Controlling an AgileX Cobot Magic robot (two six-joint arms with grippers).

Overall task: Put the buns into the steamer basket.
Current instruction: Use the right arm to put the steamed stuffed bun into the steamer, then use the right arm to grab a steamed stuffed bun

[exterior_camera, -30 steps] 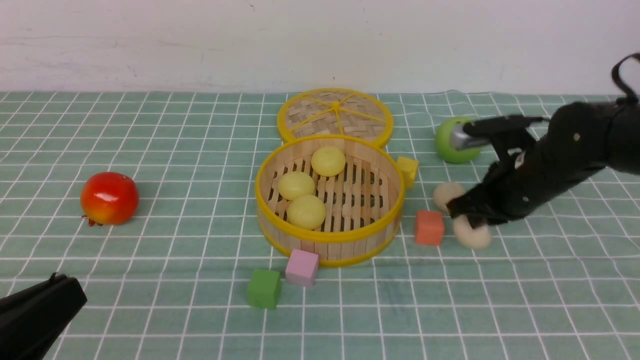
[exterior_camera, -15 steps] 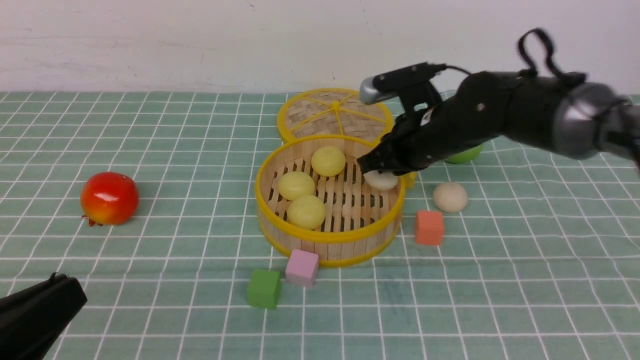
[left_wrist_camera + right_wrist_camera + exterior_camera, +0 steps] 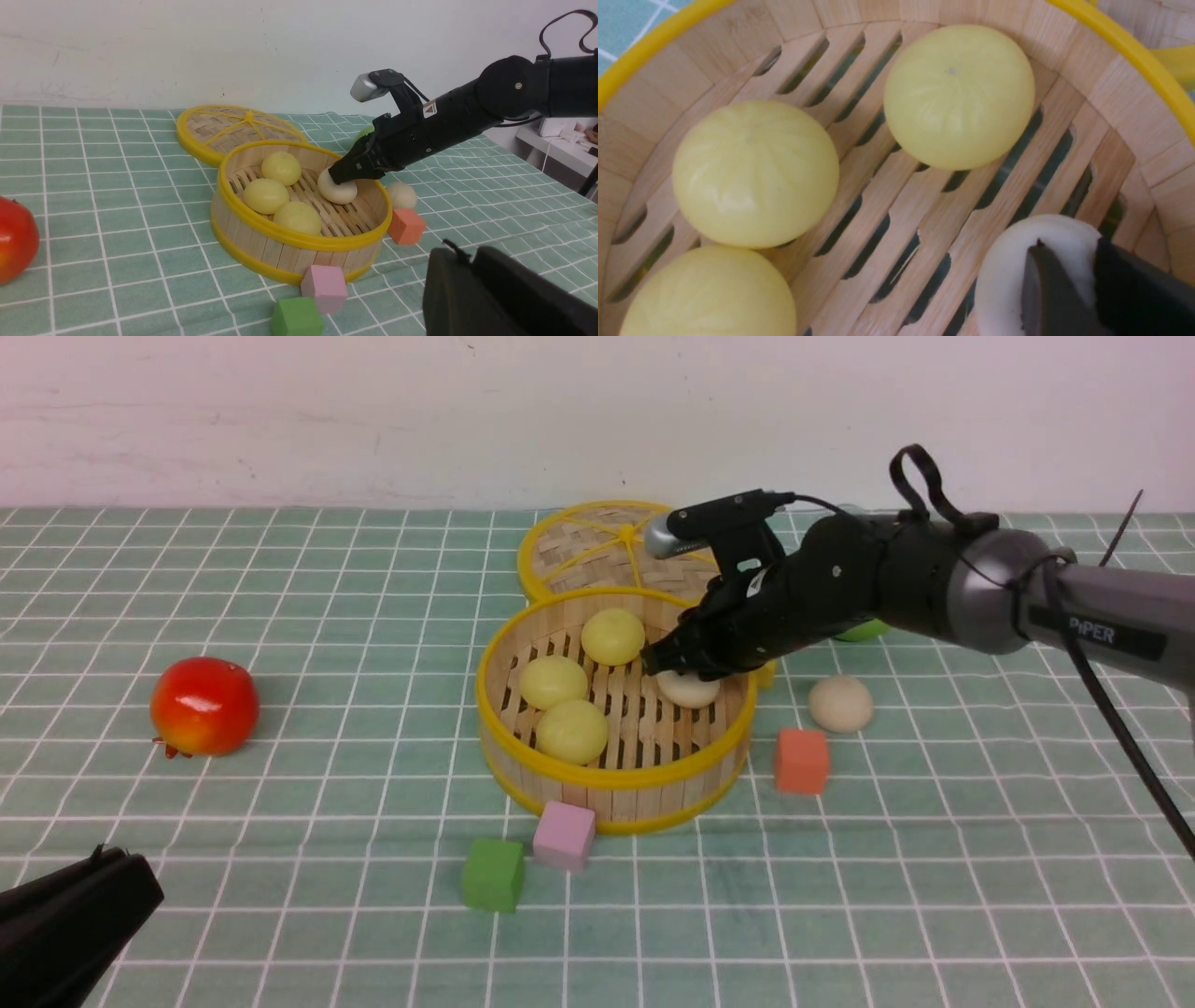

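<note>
1. A round, deep steamer basket (image 3: 611,779) of light-wood slats with yellow rims stands mid-surface on a green checked cloth (image 3: 280,616).
2. Three smooth, domed pale yellow buns (image 3: 612,636) (image 3: 553,681) (image 3: 571,731) lie on its slatted floor, clustered toward the left half.
3. The black right gripper (image 3: 677,663) reaches over the basket's right rim and down inside. Its jaws are closed narrowly on a smooth off-white bun (image 3: 337,192).
4. That off-white bun sits low in the basket near the right wall, apart from the yellow three. Whether it already rests on the slats cannot be told.
5. A smooth beige bun (image 3: 840,703) lies on the cloth outside the basket, to its right, just behind an orange cube (image 3: 801,761).
6. A flat woven lid (image 3: 597,546) with a yellow rim lies behind the basket, touching it.
7. A pink cube (image 3: 563,834) touches the basket's front wall, with a green cube (image 3: 492,875) just beside it.
8. A shiny red fruit (image 3: 204,706) sits well to the left.
9. The black left gripper (image 3: 107,868) is at the near left corner, well away from everything; its jaws are shut and empty.
</note>
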